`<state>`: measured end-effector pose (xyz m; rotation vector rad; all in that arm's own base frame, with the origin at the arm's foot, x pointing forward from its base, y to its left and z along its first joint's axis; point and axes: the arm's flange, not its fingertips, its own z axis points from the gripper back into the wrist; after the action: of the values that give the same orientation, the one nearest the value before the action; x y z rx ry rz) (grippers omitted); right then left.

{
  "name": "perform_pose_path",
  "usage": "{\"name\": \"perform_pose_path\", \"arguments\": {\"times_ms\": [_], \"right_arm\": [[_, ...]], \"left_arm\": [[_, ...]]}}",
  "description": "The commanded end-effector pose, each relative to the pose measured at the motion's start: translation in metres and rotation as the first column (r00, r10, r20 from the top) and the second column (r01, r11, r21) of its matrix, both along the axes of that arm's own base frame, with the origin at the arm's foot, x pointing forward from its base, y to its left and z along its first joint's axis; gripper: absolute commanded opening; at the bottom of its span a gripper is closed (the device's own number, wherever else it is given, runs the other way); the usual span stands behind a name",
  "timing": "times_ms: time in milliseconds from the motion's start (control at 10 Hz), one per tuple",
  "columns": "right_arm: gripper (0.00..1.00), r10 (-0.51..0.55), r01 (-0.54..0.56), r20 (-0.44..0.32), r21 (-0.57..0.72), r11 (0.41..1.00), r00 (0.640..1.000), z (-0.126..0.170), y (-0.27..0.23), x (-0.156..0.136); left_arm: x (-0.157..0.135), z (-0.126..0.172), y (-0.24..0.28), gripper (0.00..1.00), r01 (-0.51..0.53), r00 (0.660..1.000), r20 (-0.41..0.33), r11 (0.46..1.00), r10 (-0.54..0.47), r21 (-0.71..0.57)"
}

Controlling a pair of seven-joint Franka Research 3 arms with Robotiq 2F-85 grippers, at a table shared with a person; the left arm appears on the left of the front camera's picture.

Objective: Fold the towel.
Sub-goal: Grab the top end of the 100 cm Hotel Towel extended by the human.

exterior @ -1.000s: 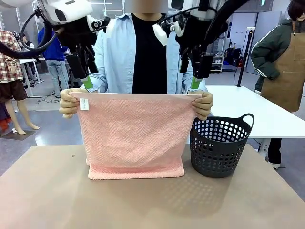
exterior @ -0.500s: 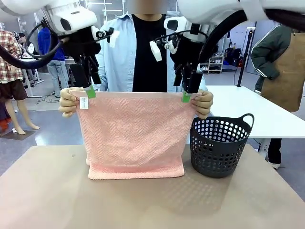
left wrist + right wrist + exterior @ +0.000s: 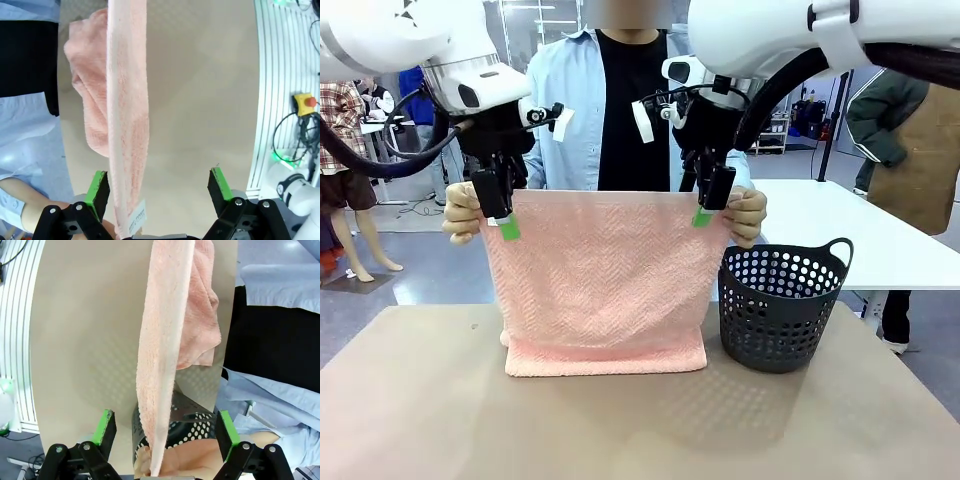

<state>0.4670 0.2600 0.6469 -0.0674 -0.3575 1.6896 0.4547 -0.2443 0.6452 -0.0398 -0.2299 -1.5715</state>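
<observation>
towel (image 3: 600,290) | top edge between left fingers (image 3: 97,187), spread wide | also between right fingers (image 3: 106,426), spread wide | neither gripping

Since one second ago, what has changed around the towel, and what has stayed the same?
Both arms came down. The left fingers and right fingers dropped from above the towel to straddle its top corners, open, with nothing gripped yet. The person's hands keep holding the top edge. The towel and the basket have not moved.
</observation>
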Motion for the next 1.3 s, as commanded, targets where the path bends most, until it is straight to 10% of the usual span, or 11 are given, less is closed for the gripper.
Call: {"name": "perform_pose_path", "arguments": {"times_ms": [0,200,300,400,500,600,1200], "right_arm": [[1.00,-0.035,0.035,0.001,0.030,0.999,0.999,-0.0123,0.0011,-0.0049],[0.89,-0.053,0.053,-0.006,0.038,0.998,0.999,-0.0178,0.0015,-0.0031],[0.46,-0.057,0.057,0.001,0.044,0.997,0.998,-0.0190,0.0017,-0.0022],[0.29,-0.059,0.059,0.001,0.049,0.997,0.998,-0.0188,0.0019,-0.0022],[0.35,-0.057,0.057,0.005,0.047,0.997,0.998,-0.0182,0.0028,-0.0028],[0.00,-0.054,0.054,0.010,0.047,0.997,0.998,-0.0175,0.0037,-0.0035],[0.00,-0.053,0.053,-0.004,0.032,0.998,0.999,-0.0120,0.0050,-0.0035]], "left_arm": [[-0.0011,-0.0062,-0.0018,1.00,-0.018,0.999,0.039,1.000,0.018,-0.014],[-0.0005,-0.0097,-0.0020,0.89,-0.050,0.998,0.034,0.999,0.049,0.012],[-0.0001,-0.0092,-0.0015,0.43,-0.082,0.996,0.049,0.996,0.081,0.021],[-0.0007,-0.0086,-0.0011,0.30,-0.075,0.996,0.055,0.997,0.073,0.032],[-0.0014,-0.0086,-0.0004,0.00,-0.078,0.996,0.056,0.996,0.076,0.040],[-0.0028,-0.0084,0.0003,0.00,-0.078,0.996,0.054,0.996,0.075,0.045],[-0.0042,-0.0068,-0.0019,0.00,-0.057,0.997,0.051,0.996,0.053,0.063]]}}
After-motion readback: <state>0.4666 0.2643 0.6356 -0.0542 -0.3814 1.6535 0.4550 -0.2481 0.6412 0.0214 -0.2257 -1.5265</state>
